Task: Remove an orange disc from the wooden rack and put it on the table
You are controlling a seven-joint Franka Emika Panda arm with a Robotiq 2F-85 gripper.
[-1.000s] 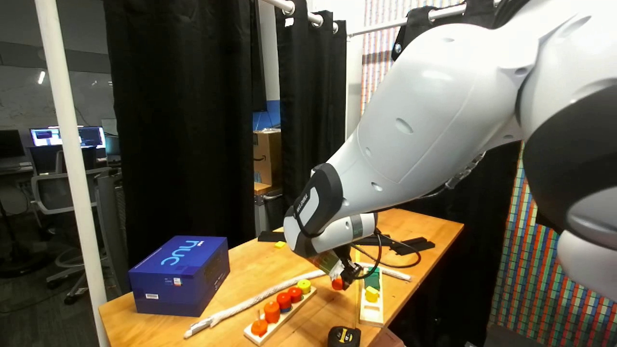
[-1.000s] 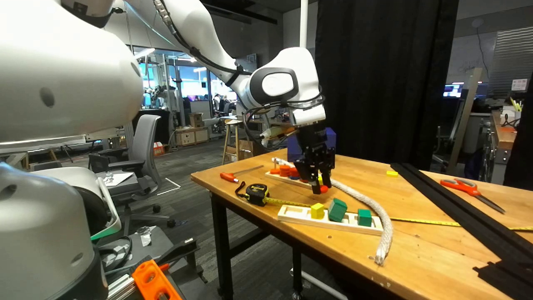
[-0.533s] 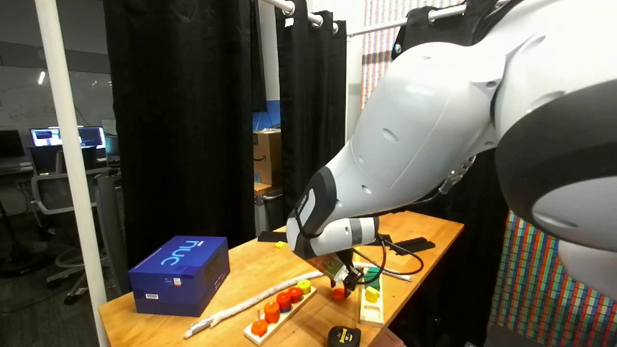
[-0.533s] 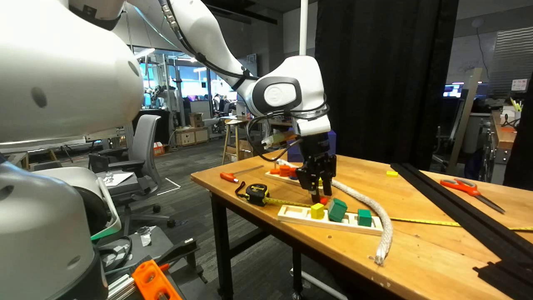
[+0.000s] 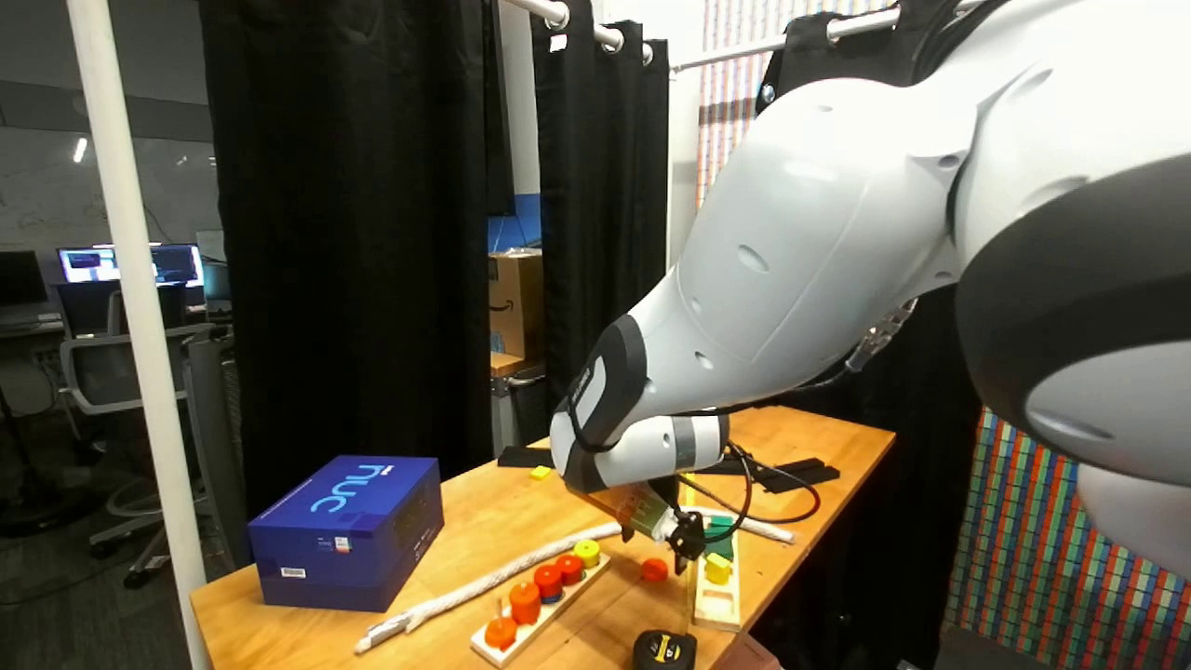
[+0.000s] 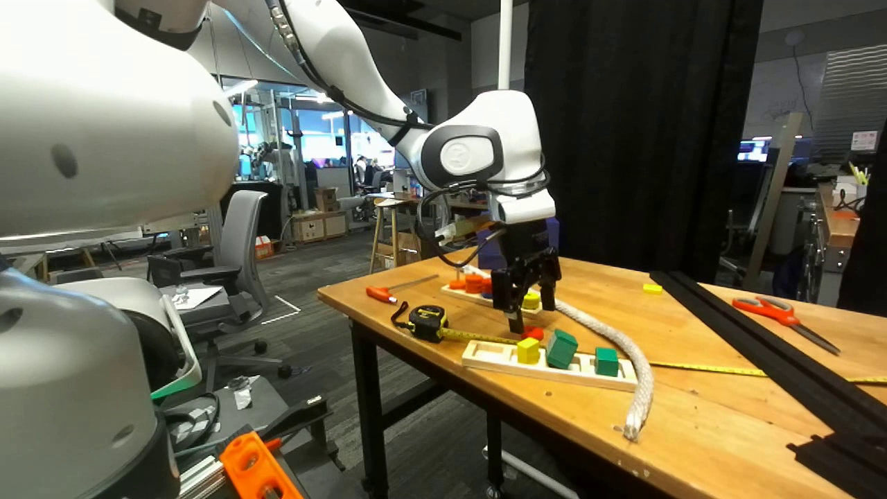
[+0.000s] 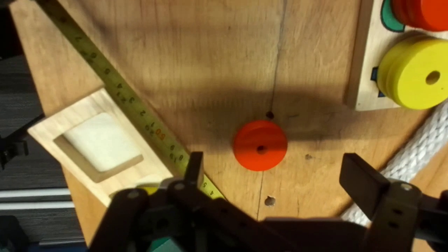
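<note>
Closest to the wrist camera, the gripper [image 7: 273, 166] has its two dark fingers [image 7: 362, 182] spread well apart. Below, within the gap as the wrist view frames it, the orange disc [image 7: 260, 134] lies flat on the table [image 7: 210, 52], its centre hole facing up, clear of both fingers. Near it, the yellow tape blade [image 7: 131, 106] runs slantwise along the block tray [image 7: 73, 117], which in an exterior view carries a yellow block [image 6: 528, 351] and two green blocks [image 6: 606, 362], one tipped at an angle, the other level. A little farther out, the wooden rack [image 7: 367, 99] bears yellow discs [image 7: 413, 77] at the end nearer the gripper; in both exterior views its row goes on with red and orange discs [image 5: 525, 603], and a short peg [image 6: 457, 275] rises at the far end. White rope [image 7: 420, 154] curves past it. Near the table's edge sits the tape measure's case [image 6: 427, 323], with an orange-handled tool [image 6: 380, 294] beyond. Well apart from these, red-handled scissors [image 6: 782, 316] lie beside long black bars [image 6: 748, 338]. Across the rope from the rack stands a blue box [image 5: 344, 549], and behind hangs a black curtain [image 5: 363, 233].
</note>
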